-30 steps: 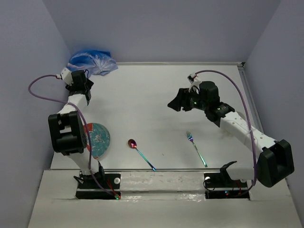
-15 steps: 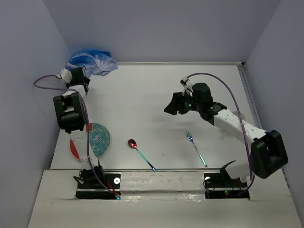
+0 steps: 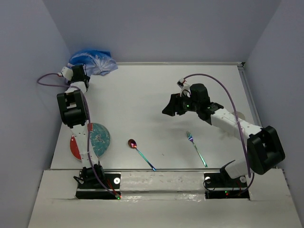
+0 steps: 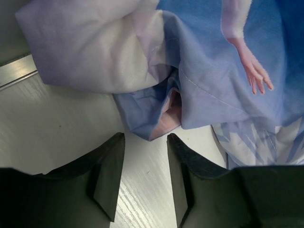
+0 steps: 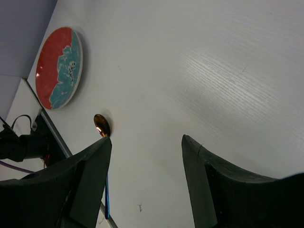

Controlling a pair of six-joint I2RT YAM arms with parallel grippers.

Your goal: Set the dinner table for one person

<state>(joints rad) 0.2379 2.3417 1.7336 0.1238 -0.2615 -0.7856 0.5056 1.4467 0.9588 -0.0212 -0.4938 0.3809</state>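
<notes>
While our left claw (image 4: pixel 145 142) sits spread by the bunched placemat (image 4: pixel 213 71), our right claw (image 5: pixel 147 142) gapes, spoon (image 5: pixel 101 124) and plate (image 5: pixel 59 69) ahead.

blue printed cloth (image 3: pixel 92 61) crumpled, far-left corner | red-teal plate (image 3: pixel 100 137) near-left | spoon (image 3: pixel 141 154) beside plate | fork (image 3: pixel 197 149) near-right

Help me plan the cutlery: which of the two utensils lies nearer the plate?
The spoon, with its reddish bowl, lies nearer the plate. The fork, with its tines pointing away from the arm bases, lies farther right.
</notes>
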